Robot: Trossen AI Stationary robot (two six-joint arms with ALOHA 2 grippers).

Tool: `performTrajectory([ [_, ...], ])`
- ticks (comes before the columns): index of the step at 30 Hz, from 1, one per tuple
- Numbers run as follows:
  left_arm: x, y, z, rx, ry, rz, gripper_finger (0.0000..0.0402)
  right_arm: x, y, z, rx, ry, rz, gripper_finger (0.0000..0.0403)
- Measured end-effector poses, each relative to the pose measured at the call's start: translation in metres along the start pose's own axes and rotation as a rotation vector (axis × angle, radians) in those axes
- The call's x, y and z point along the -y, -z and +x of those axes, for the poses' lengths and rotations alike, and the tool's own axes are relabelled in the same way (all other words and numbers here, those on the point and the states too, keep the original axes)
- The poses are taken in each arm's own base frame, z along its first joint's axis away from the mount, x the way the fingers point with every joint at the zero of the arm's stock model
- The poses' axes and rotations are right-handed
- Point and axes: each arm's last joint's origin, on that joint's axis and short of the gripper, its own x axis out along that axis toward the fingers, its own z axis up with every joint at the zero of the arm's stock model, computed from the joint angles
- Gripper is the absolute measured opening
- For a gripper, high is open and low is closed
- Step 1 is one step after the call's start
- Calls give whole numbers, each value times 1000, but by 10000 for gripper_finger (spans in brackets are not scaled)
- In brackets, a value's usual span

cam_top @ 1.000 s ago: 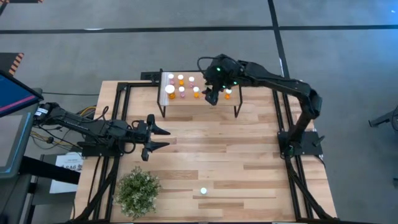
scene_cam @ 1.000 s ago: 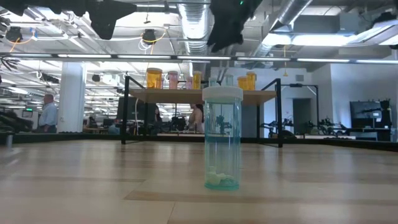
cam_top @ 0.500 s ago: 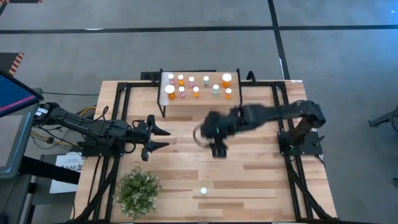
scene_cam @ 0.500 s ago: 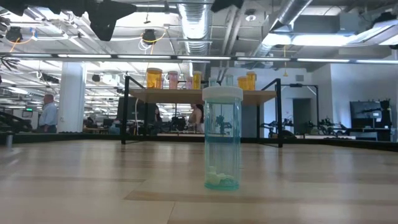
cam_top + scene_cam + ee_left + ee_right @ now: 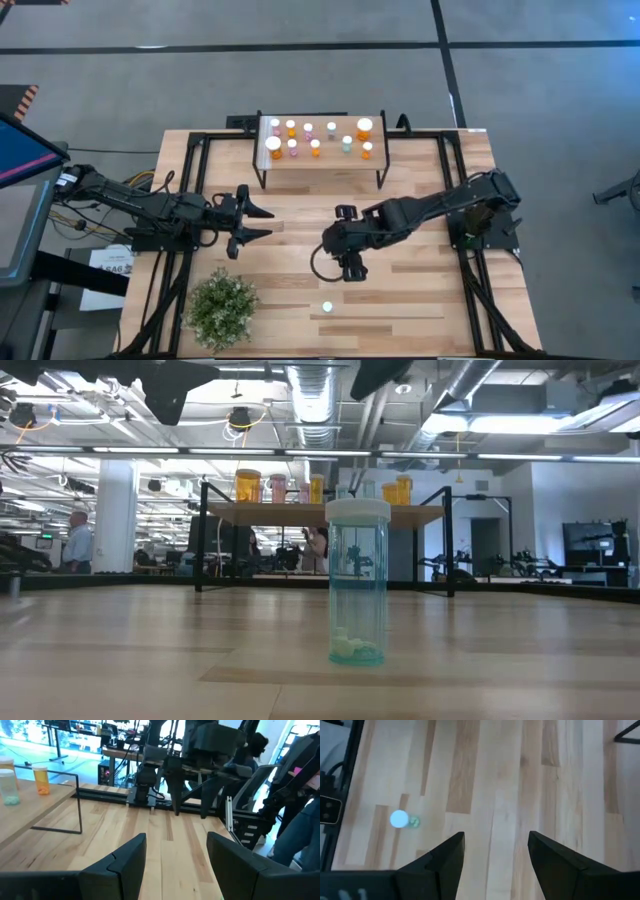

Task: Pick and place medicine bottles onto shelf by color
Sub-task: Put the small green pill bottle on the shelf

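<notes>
One teal-green bottle with a white cap stands upright on its base near the table's near edge; it fills the low view and shows in the right wrist view. The shelf stands at the far edge on thin black legs and carries several orange, pink and teal bottles. My right gripper hangs open over mid-table, beyond the lone bottle, empty. My left gripper rests open at the table's left, empty.
A green potted plant sits at the near left corner, left of the lone bottle. Black frame rails run along the left and right sides of the table. Bare wood lies between the shelf and the lone bottle. People show in the room behind.
My right gripper has swung away from the shelf toward the table's near edge, crossing mid-table and stopping a little beyond the lone teal bottle. A teal bottle now stands on the shelf where the gripper hovered. The left arm has kept still.
</notes>
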Motion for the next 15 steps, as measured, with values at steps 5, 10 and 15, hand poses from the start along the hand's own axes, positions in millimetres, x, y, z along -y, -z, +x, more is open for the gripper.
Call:
performTrajectory([
  [5,0,0,0,1,-2,7,196,-12,10,13,-14,-18,-27,242],
  [10,0,0,0,1,-4,4,196,-16,19,22,-12,-26,-35,242],
  [15,0,0,0,1,1,3,196,-16,26,15,59,-51,-17,242],
])
